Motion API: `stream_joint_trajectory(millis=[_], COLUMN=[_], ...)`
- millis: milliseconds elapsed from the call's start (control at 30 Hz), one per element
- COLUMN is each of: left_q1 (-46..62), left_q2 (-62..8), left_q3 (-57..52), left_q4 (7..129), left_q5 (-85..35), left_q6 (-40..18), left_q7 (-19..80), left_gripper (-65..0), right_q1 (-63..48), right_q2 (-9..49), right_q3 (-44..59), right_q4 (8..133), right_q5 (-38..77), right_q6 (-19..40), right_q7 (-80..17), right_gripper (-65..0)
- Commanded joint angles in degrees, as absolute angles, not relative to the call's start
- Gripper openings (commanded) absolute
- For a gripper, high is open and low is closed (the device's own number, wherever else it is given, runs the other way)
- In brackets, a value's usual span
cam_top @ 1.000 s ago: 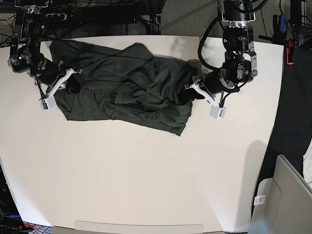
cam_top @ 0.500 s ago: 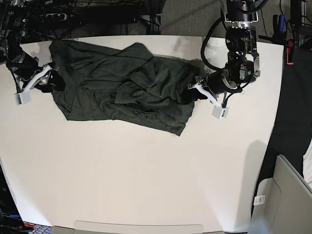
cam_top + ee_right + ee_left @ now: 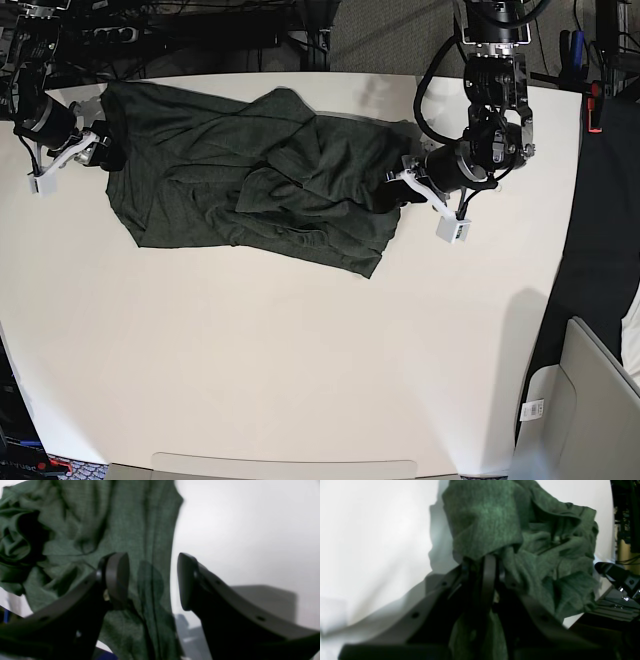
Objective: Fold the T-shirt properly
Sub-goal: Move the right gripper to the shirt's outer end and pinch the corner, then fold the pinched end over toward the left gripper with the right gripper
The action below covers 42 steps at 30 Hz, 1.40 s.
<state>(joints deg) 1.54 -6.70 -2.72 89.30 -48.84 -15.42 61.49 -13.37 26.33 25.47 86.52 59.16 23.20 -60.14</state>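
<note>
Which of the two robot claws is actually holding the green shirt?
The left gripper, pinched shut on the dark olive-green knit T-shirt; the right gripper stands open, gripping nothing.

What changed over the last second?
The right tool let go of the shirt and drew back to the table's edge on the base view's left; it now stands open by the shirt's rim. The left tool stayed shut on the shirt's other end. The shirt barely shifted.
</note>
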Motion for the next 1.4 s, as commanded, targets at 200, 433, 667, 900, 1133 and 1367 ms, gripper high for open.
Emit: stream_joint_trajectory(millis=[200,433,667,900,1133,1367], left_q1=[0.84,0.84,0.84,0.84,0.84,0.84], left_q2=[-6.99,-6.99,-6.99,-6.99,-6.99,-6.99], left_q3=[-2.59,-2.42,-2.51,-2.51,-2.68,-2.59], left_q4=[90.33,90.33,90.33,90.33,90.33,90.33], left_q5=[-50.15,-50.15,-50.15,-50.15,-50.15,-50.15], left_q6=[-15.87,-15.87,-15.87,-15.87,-15.87,-15.87], left_q7=[61.23,61.23,61.23,61.23,61.32,61.32], left_gripper=[-64.9,-64.9,-64.9,-64.9,-64.9,-64.9], right_q1=[-11.38,-10.15,-8.92,-8.92,-8.57,-8.04], right_q2=[24.31,22.64,20.09,17.36,16.4,14.55], right_q3=[24.84,20.09,17.89,16.84,16.57,16.75], right_q4=[82.68,82.77,83.03,86.81,86.9,86.9], right_q5=[59.12,59.3,59.56,59.47,59.65,62.64], right_q6=[23.16,23.08,22.99,22.9,22.9,23.34], right_q7=[-60.18,-60.18,-61.85,-62.02,-64.13,-64.4], right_gripper=[-33.3,-33.4,-33.4,-33.4,-46.4,-64.9])
